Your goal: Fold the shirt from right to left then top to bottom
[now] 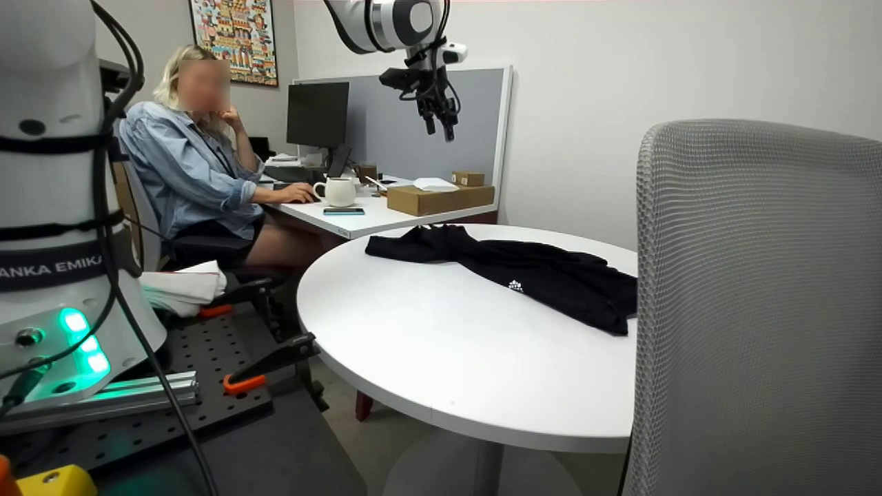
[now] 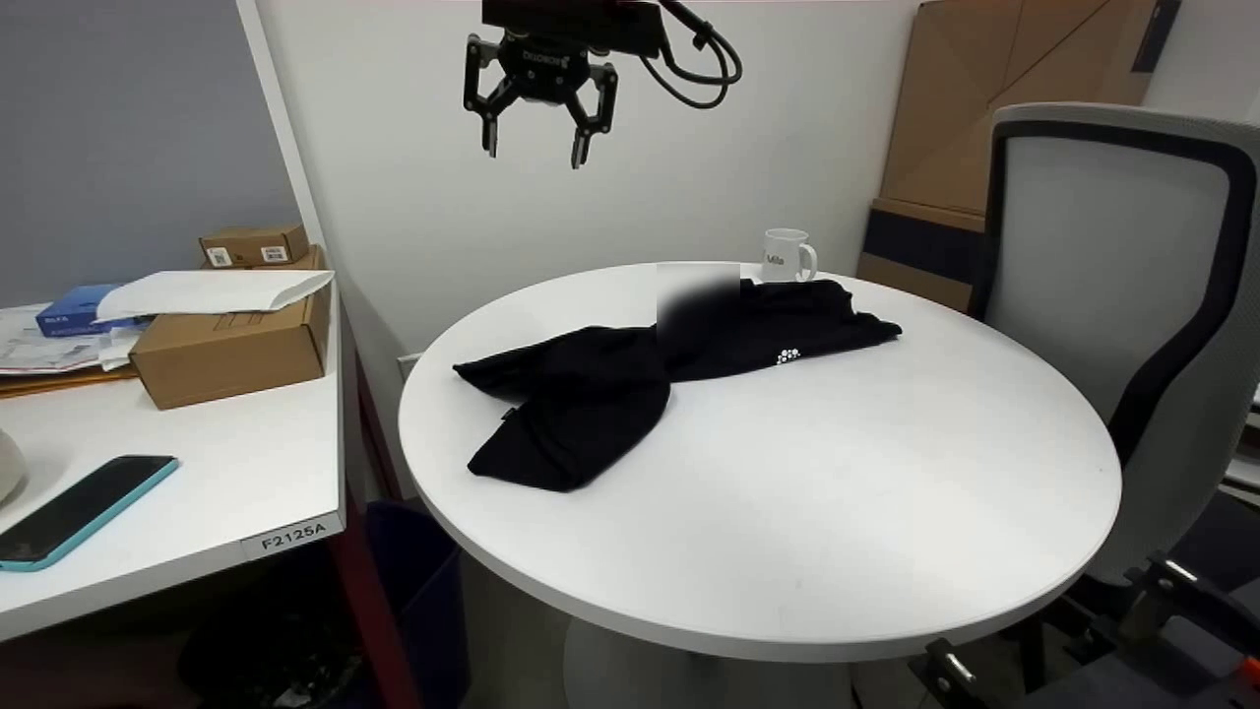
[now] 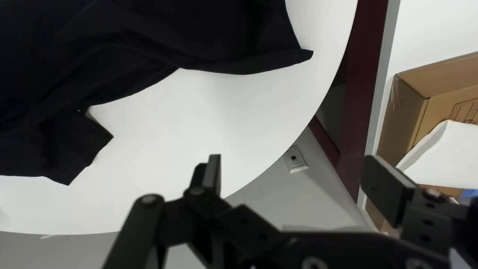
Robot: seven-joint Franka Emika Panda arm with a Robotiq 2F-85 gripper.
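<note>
Shirt [image 2: 610, 379], black with white print [image 2: 788, 356], lying creased mid-frame on a round table [image 2: 866, 512] in an exterior view, gripper [image 2: 535, 160] at top, left of centre, fingers [image 2: 489, 136] spread wide, well apart from it.

The walls [image 1: 586, 83] are plain and pale, and a colourful poster [image 1: 238, 38] hangs on one of them. The desk [image 1: 441, 358] is white and round, on a grey foot [image 1: 488, 468]. Near it, with a gap between, there is a white side desk [image 2: 256, 443] with dark red legs [image 2: 372, 611] and, behind it, a grey panel [image 1: 475, 124]. A blue bin [image 2: 428, 630] is beside one leg. A mesh chair [image 2: 1102, 246] stands close to the desk, and tall cardboard [image 2: 970, 108] stands behind this chair. A socket [image 3: 294, 158] is on the wall. The floor [image 1: 375, 437] is grey, and the light is soft.
</note>
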